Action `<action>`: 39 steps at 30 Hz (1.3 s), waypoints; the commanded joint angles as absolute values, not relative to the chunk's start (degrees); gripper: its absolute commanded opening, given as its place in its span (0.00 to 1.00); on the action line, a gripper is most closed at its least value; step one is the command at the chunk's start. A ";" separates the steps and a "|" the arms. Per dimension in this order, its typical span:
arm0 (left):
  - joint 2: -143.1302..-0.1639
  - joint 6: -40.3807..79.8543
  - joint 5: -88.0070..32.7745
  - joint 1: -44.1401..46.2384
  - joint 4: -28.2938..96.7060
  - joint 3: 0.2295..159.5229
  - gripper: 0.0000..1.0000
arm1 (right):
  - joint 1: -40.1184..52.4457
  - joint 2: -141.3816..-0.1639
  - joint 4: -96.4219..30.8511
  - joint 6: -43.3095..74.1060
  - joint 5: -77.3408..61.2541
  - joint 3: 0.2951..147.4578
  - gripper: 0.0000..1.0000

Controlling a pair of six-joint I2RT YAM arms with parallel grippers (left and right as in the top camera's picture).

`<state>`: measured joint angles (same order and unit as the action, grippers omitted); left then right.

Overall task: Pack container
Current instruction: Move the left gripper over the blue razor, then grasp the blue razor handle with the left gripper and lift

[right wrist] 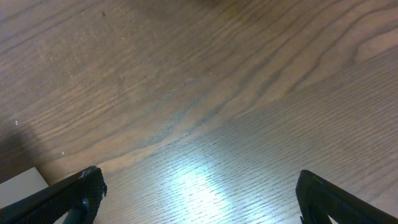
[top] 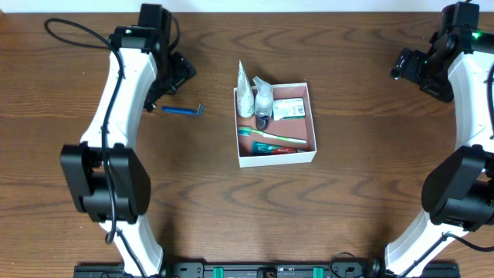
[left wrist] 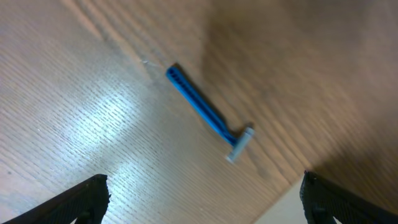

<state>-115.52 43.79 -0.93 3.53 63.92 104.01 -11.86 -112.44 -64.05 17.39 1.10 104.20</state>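
Note:
The container point(top: 311, 100), a shallow white-walled box with a pink-brown inside, sits at the table's middle. It holds a white tube point(top: 245, 91), a small clear bottle point(top: 263, 102), a green-and-white packet point(top: 289, 109), a green toothbrush point(top: 272, 136) and a toothpaste tube point(top: 274, 147). A blue razor point(top: 182, 110) lies on the table left of it; it also shows in the left wrist view point(left wrist: 208, 114). My left gripper point(left wrist: 202, 196) is open and empty above the table, close to the razor. My right gripper point(right wrist: 196, 193) is open and empty over bare wood at the far right.
The left arm point(top: 127, 69) reaches in from the left side and the right arm point(top: 463, 77) stands along the right edge. A pale corner of the container's wall shows at the lower right of the left wrist view point(left wrist: 283, 208).

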 commanded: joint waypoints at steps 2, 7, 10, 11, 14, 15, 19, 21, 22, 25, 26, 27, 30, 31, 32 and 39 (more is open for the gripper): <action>-120.14 46.68 -4.19 1.78 65.21 104.81 0.98 | -12.05 -110.87 -64.10 17.30 1.50 105.14 0.99; -124.33 46.89 -4.27 1.69 65.73 104.81 0.98 | -12.05 -110.87 -64.10 17.30 1.50 105.14 0.99; -126.32 47.33 -4.56 1.67 65.76 104.81 0.98 | -12.05 -110.87 -64.10 17.30 1.50 105.14 0.99; -126.85 47.33 -4.67 1.67 65.73 104.81 0.98 | -12.05 -110.87 -64.10 17.30 1.50 105.14 0.99; -128.38 47.35 -5.45 1.67 65.73 104.81 0.98 | -12.05 -110.87 -64.12 17.30 1.50 105.14 0.99; -128.99 47.37 -5.58 1.67 65.71 104.81 0.98 | -12.05 -110.87 -64.10 17.30 1.50 105.14 0.99; -130.72 47.48 -5.61 1.67 65.58 104.81 0.98 | -12.05 -110.87 -64.10 17.30 1.50 105.14 0.99; -131.52 47.44 -5.61 1.67 65.58 104.81 0.98 | -12.05 -110.87 -64.10 17.30 1.50 105.14 0.99; -131.92 47.33 -5.61 1.69 65.60 104.81 0.98 | -12.05 -110.87 -64.10 17.30 1.50 105.14 0.99; -132.81 46.46 -5.65 1.69 65.65 104.79 0.98 | -12.05 -110.87 -64.12 17.30 1.50 105.14 0.99; -133.05 46.11 -5.61 1.69 65.58 104.68 0.98 | -12.05 -110.87 -64.10 17.30 1.50 105.14 0.99; -133.10 45.84 -5.61 1.69 65.56 104.68 0.98 | -12.05 -110.87 -64.12 17.30 1.50 105.14 0.99; -133.10 44.62 -5.56 1.69 65.47 104.68 0.98 | -12.05 -110.87 -64.12 17.30 1.50 105.14 0.99; -133.10 44.62 -5.54 1.69 65.54 104.68 0.98 | -12.05 -110.87 -64.12 17.30 1.50 105.14 0.99; -133.10 44.62 -5.54 1.69 65.54 104.68 0.98 | -12.05 -110.87 -64.12 17.30 1.50 105.14 0.99; -133.10 44.62 -5.37 1.69 66.65 104.42 0.98 | -12.05 -110.87 -64.12 17.30 1.50 105.14 0.99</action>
<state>-132.18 45.12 -6.02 1.72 65.60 104.03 -11.86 -112.44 -64.05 17.39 1.10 104.20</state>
